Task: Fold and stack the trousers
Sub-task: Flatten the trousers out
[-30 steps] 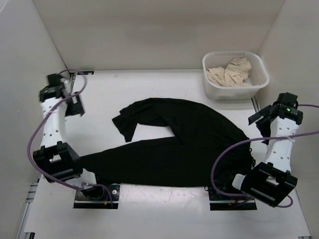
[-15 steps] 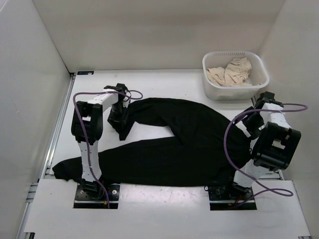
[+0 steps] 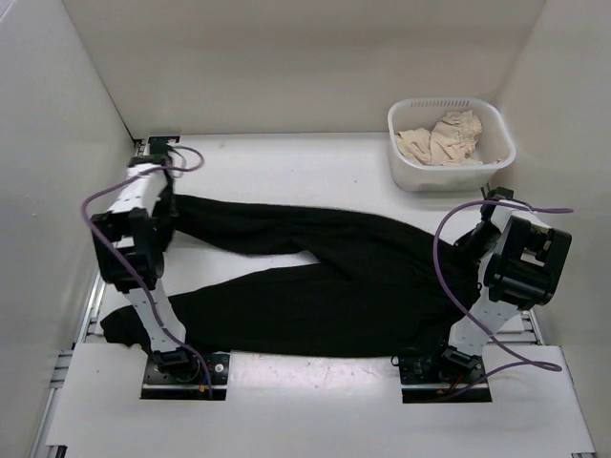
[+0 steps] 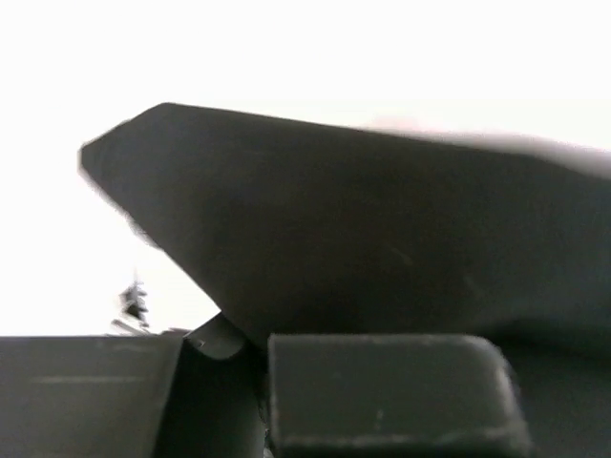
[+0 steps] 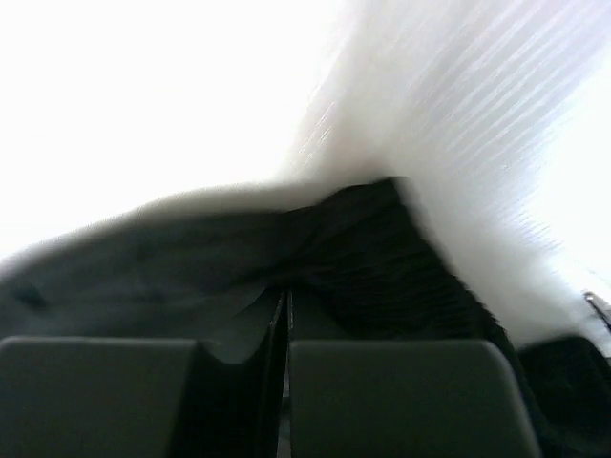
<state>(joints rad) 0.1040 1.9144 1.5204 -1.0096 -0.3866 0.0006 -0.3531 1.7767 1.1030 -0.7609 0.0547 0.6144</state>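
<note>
Trousers [image 3: 363, 277]: soft black fabric across mid-frame; upper leg lies straight to the left, lower leg reaches lower left.
Left gripper [image 4: 224, 348]: pinching the upper leg's end, beside the left wall.
Right gripper [image 5: 286, 324]: fingers together on the ribbed waistband, right edge.
Open room: bare white table [image 3: 286, 157], top centre.
Basket [image 3: 406, 162]: white perforated plastic, upper right, holding crumpled beige cloth [image 3: 444, 138].

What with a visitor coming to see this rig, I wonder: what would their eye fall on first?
The black trousers sprawl across the table, waist at the right, both legs reaching left. The left tool pinches the far leg's end and the right tool pinches the waist. In the far right corner stands a white basket of beige cloth.
</note>
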